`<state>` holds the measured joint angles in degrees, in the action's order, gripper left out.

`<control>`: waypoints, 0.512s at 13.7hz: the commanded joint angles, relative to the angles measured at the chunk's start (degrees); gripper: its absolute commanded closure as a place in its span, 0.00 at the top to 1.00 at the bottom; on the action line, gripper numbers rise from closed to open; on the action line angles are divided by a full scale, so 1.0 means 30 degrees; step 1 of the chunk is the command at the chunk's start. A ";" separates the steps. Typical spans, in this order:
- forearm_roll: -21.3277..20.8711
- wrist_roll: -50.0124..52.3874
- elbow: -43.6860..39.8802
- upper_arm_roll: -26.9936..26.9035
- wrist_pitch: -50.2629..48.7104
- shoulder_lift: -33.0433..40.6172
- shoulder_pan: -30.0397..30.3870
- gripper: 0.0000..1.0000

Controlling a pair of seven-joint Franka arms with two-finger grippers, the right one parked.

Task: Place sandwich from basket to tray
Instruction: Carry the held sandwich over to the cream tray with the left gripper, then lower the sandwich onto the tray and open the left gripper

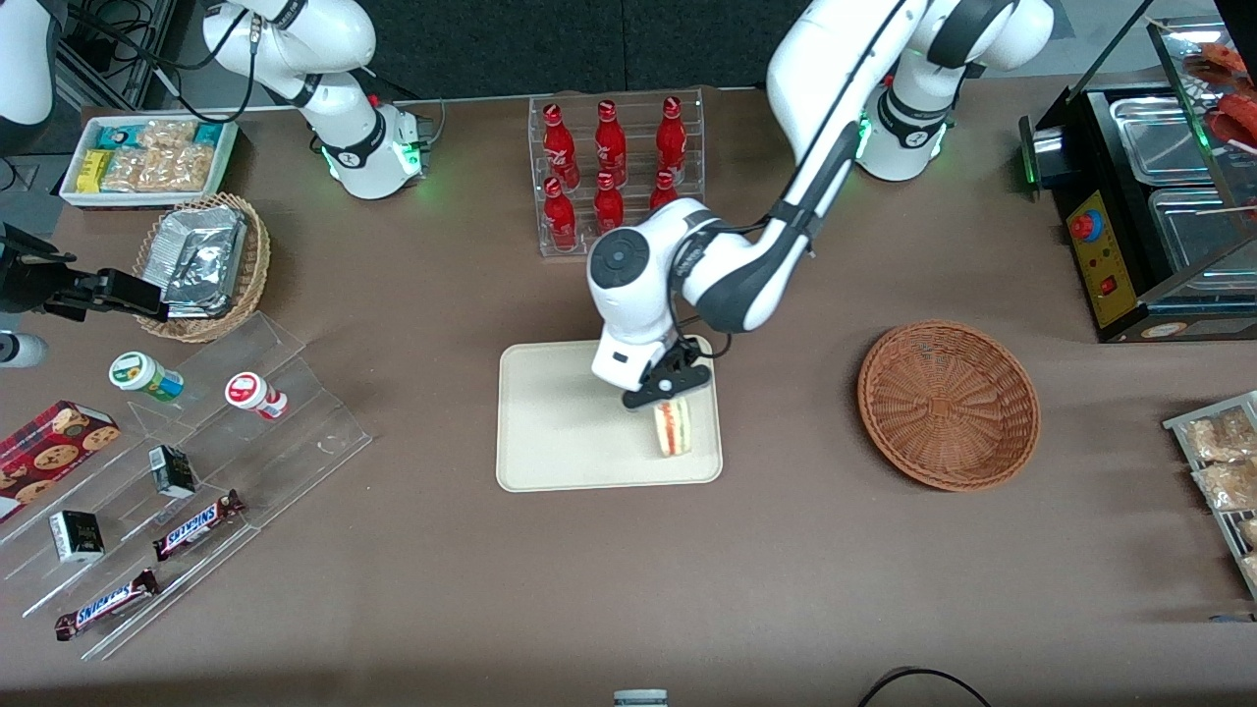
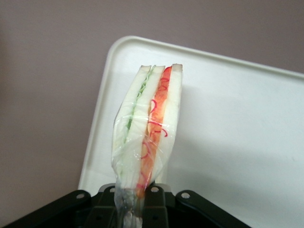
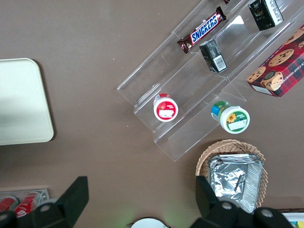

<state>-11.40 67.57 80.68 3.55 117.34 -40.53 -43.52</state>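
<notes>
Pinching sandwich [image 1: 673, 428] in tool [image 1: 668, 387], held above tray [image 1: 560, 432]

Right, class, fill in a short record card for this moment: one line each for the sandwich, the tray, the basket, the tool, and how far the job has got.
sandwich: wrapped wedge, held on edge over the tray, its end pinched in the tool
tray: cream rectangle, sandwich at its end nearer the basket
basket: reddish-brown wicker, nothing in it, beside the tray toward the working arm's end
tool: above the tray, shut on the sandwich
progress: sandwich out of the basket and at the tray, not yet released
</notes>
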 commanded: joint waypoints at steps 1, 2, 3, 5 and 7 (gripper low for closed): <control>-0.0302 -0.0666 -0.1870 -0.0217 -0.0090 -0.1252 -0.0550 0.00; -0.0302 -0.1044 -0.2164 -0.0217 -0.0089 -0.1459 -0.0580 0.00; -0.0273 -0.1686 -0.2196 -0.0217 -0.0060 -0.1519 -0.0725 0.00; -0.0273 -0.1752 -0.2342 -0.0217 0.0087 -0.1957 -0.1134 0.00; -0.0273 -0.1781 -0.2721 -0.0217 0.0116 -0.2513 -0.1195 0.00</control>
<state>-11.53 62.92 75.93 3.55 117.73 -45.31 -46.05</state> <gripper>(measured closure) 0.855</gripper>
